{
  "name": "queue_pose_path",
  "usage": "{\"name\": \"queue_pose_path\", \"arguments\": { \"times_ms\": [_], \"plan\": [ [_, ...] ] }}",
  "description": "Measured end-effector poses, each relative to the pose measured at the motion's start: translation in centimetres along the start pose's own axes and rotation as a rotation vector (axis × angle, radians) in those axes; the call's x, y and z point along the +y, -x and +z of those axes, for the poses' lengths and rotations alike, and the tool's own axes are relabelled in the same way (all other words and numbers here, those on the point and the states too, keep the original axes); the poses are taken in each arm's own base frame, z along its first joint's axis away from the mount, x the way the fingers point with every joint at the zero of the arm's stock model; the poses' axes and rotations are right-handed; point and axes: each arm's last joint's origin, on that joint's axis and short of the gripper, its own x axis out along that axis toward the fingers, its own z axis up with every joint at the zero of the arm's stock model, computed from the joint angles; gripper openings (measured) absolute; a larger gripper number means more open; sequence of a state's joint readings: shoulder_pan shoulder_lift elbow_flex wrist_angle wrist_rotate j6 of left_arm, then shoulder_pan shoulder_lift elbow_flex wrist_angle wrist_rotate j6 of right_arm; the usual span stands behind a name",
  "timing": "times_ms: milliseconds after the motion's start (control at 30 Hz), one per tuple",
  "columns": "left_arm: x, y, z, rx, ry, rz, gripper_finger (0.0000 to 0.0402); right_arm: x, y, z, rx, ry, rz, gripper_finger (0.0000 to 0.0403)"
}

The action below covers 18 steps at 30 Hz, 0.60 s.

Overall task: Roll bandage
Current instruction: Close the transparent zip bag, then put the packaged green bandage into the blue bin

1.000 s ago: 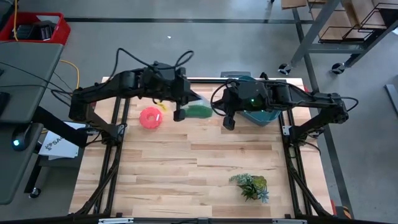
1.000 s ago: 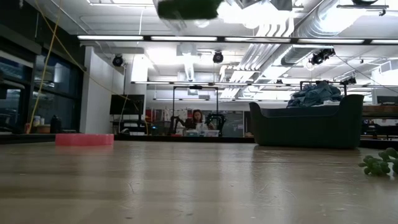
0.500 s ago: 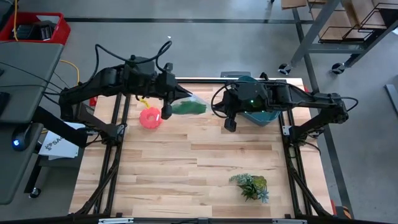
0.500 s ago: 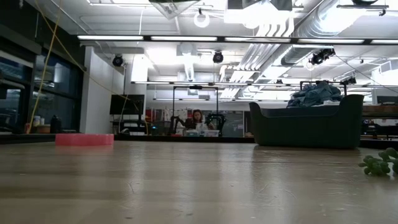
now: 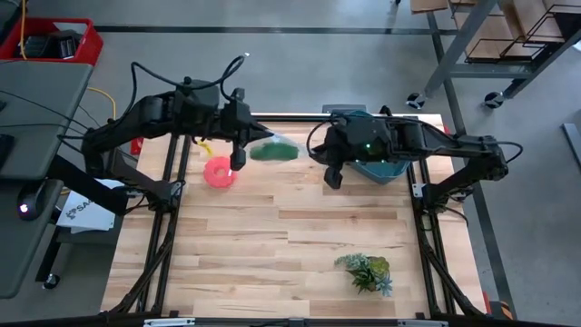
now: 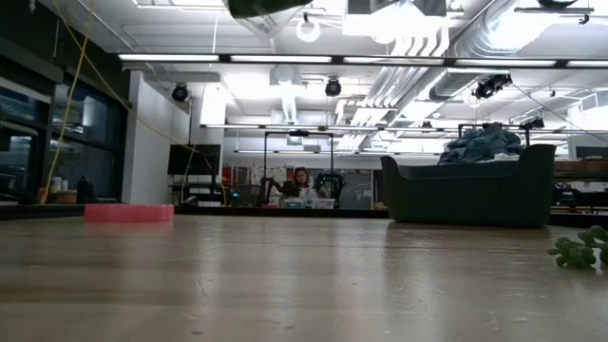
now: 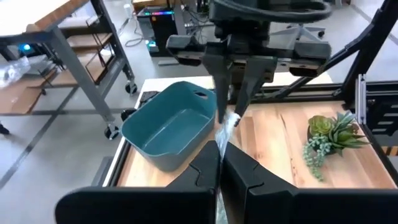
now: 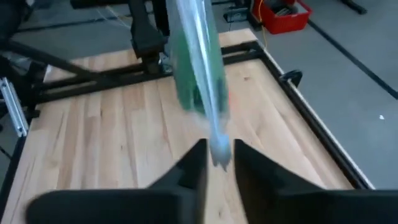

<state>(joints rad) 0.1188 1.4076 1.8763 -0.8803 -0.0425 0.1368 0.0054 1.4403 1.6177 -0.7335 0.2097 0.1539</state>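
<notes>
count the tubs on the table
1: a teal tub at the table's far right corner, largely under the right arm; another could sit hidden beneath the arms.

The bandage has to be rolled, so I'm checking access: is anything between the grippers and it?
Yes: the clear plastic bag encloses the green bandage. Only the left gripper pinches the bag, held above the table.

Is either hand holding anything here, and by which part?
Only the left hand grips the clear bag holding the green bandage, pinching one end; the right hand holds nothing.
</notes>
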Motion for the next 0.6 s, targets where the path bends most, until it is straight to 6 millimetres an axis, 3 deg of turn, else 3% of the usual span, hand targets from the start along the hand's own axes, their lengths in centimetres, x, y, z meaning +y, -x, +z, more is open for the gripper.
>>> {"name": "queue_pose_path", "arguments": {
  "times_ms": [233, 400, 600],
  "plan": [
    [0.3, -0.1, -0.6, 0.057, -0.081, -0.014, 0.0000, -0.8, 1.9, 1.8, -0.070, 0.004, -0.106, 0.0181],
    [1.0, -1.8, -2.5, 0.089, -0.058, -0.121, 0.0000, -1.6, 3.8, 1.7, 0.029, 0.062, -0.242, 0.0206],
    [0.9, -5.9, -5.8, 0.054, 0.019, -0.237, 0.0000, -4.4, 4.5, -1.9, 0.327, -0.377, -0.465, 0.0208]
  ]
}}
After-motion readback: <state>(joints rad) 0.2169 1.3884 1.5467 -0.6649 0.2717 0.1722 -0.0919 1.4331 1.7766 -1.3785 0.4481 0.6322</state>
